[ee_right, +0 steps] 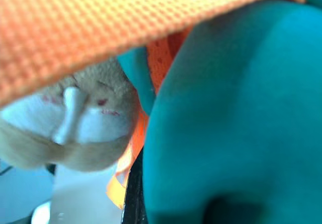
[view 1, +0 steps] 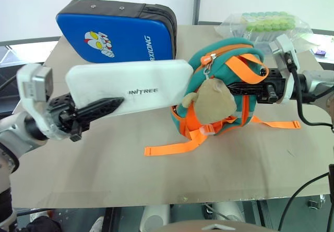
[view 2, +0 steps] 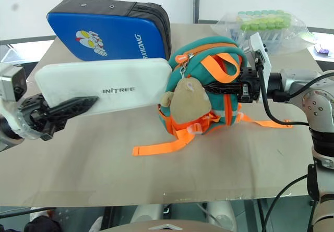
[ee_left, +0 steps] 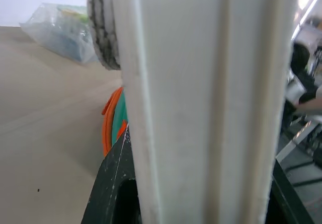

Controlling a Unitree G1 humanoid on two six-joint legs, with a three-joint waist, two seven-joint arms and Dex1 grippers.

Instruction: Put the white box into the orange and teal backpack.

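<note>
The white box (view 1: 135, 86), flat with dark lettering, hangs level above the table, and its right end almost touches the orange and teal backpack (view 1: 198, 65). My left gripper (view 1: 117, 100) is shut on the box's left part, with one black finger across its lid. In the left wrist view the box (ee_left: 201, 103) stands edge-on between the fingers (ee_left: 113, 183). The backpack stands on the table with a tan plush animal (view 1: 214, 104) on its front. My right gripper (view 1: 235, 89) reaches in from the right under the orange handle and is shut on the backpack's teal fabric (ee_right: 231, 108).
A big blue padded case (view 1: 120, 34) with a cartoon stands at the back left. A clear bag of green-capped tubes (view 1: 266, 23) lies at the back right. Orange straps (view 1: 172, 147) trail over the tan table (view 1: 104, 174) in front of the backpack.
</note>
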